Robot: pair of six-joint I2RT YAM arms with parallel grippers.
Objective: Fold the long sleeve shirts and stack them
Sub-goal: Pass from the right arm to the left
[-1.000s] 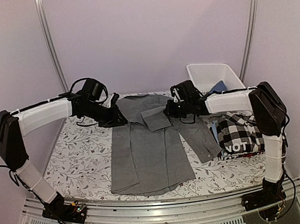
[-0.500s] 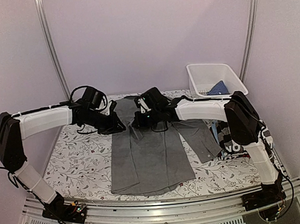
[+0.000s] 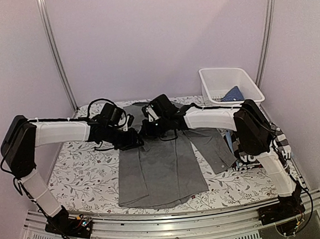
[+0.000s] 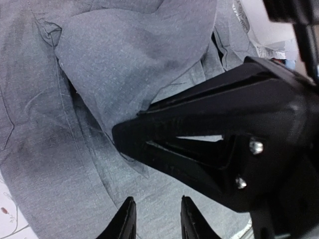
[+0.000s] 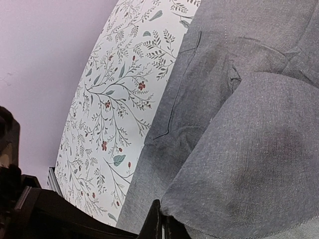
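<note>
On floral table (image 3: 81, 175), shirt (image 3: 158, 169); lilac walls (image 3: 159, 36).

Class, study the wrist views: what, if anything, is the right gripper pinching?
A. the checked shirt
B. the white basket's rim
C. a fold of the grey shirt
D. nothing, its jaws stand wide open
C: the right gripper is shut on a raised fold of the grey shirt, seen in both wrist views.

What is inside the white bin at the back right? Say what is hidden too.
A pale blue cloth lies in the white bin, toward its near right corner. The bin's near wall covers the cloth's lower part and the floor there, so anything lying low cannot be seen.
</note>
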